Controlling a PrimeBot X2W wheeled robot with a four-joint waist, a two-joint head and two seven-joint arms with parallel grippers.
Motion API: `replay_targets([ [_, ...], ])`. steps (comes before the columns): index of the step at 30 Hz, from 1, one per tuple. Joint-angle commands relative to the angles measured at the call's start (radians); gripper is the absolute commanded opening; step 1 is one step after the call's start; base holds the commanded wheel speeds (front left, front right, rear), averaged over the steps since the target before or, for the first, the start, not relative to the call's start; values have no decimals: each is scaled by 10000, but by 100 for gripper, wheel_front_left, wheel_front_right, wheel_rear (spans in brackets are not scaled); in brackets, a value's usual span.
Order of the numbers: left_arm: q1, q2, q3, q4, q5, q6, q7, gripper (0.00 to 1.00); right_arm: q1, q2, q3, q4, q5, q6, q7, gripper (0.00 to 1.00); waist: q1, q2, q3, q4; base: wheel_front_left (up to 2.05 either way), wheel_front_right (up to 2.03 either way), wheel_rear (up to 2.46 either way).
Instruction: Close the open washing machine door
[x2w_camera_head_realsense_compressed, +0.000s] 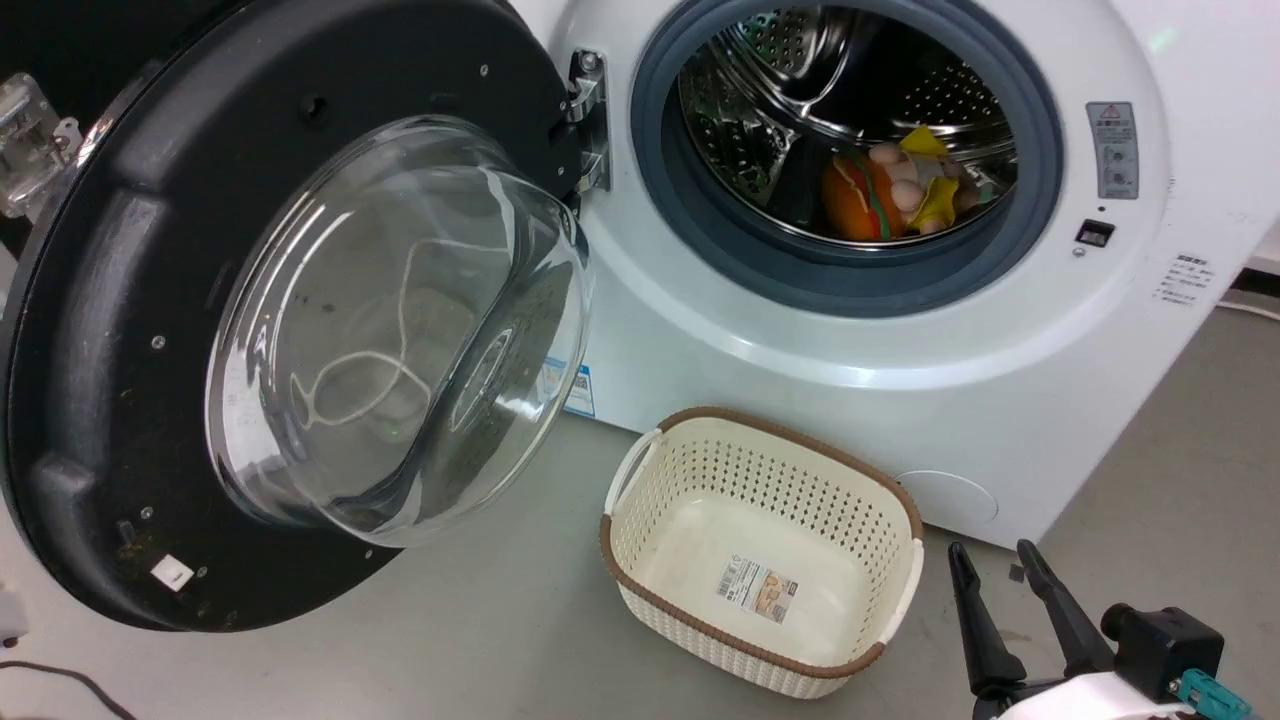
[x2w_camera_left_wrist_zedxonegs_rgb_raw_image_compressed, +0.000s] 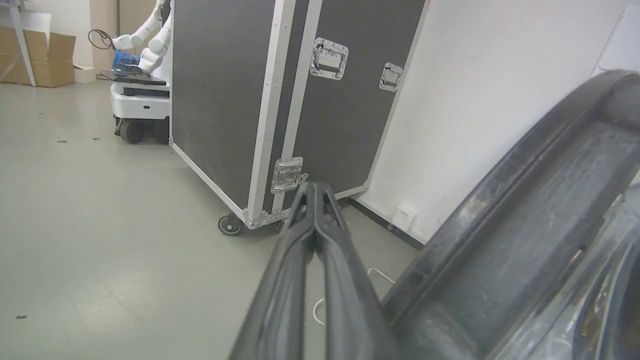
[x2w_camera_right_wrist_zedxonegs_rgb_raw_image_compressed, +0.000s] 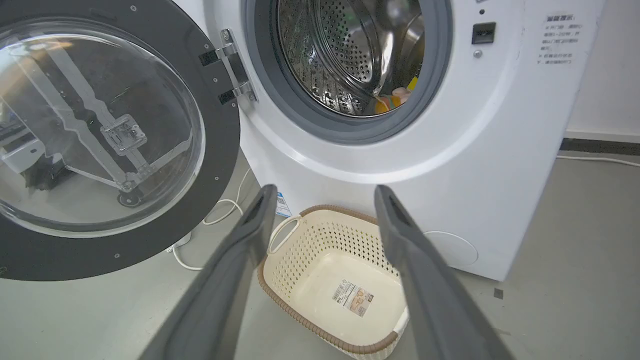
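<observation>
The washing machine door (x2w_camera_head_realsense_compressed: 120, 350) stands wide open, swung left of the drum opening (x2w_camera_head_realsense_compressed: 740, 250); the closing is all left to do. The left gripper (x2w_camera_left_wrist_zedxonegs_rgb_raw_image_compressed: 315, 187), clenched empty, lies beside its rim; the right gripper (x2w_camera_head_realsense_compressed: 990, 550) gapes.

The head camera is looking down, close over the door (x2w_camera_head_realsense_compressed: 100, 400), the washing machine (x2w_camera_head_realsense_compressed: 800, 350) and the basket (x2w_camera_head_realsense_compressed: 760, 470). The right wrist camera is looking along the right hand (x2w_camera_right_wrist_zedxonegs_rgb_raw_image_compressed: 325, 192) at the same three. The left wrist camera is facing past the left hand (x2w_camera_left_wrist_zedxonegs_rgb_raw_image_compressed: 315, 186) toward a black case (x2w_camera_left_wrist_zedxonegs_rgb_raw_image_compressed: 225, 100).
</observation>
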Motion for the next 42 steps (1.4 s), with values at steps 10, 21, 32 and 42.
replay_targets([
  [10,-986,1655,-1344,2597,-1116,-825,1709,0,-55,-3,-19,175,214,8,-245,100,0,0,437,252,0,0,0],
  [21,-466,2846,-3230,2295,-4051,-971,3193,0,-29,-4,-21,272,587,8,-429,100,0,0,495,529,0,0,0],
  [32,502,4022,-4887,335,-6530,-1092,4181,0,35,-4,-45,595,1099,9,-718,100,0,0,325,885,0,0,0],
  [42,183,4801,-7492,-2109,-7446,-1202,4586,0,-61,-4,-557,732,1427,10,-987,100,0,0,305,800,0,0,0],
])
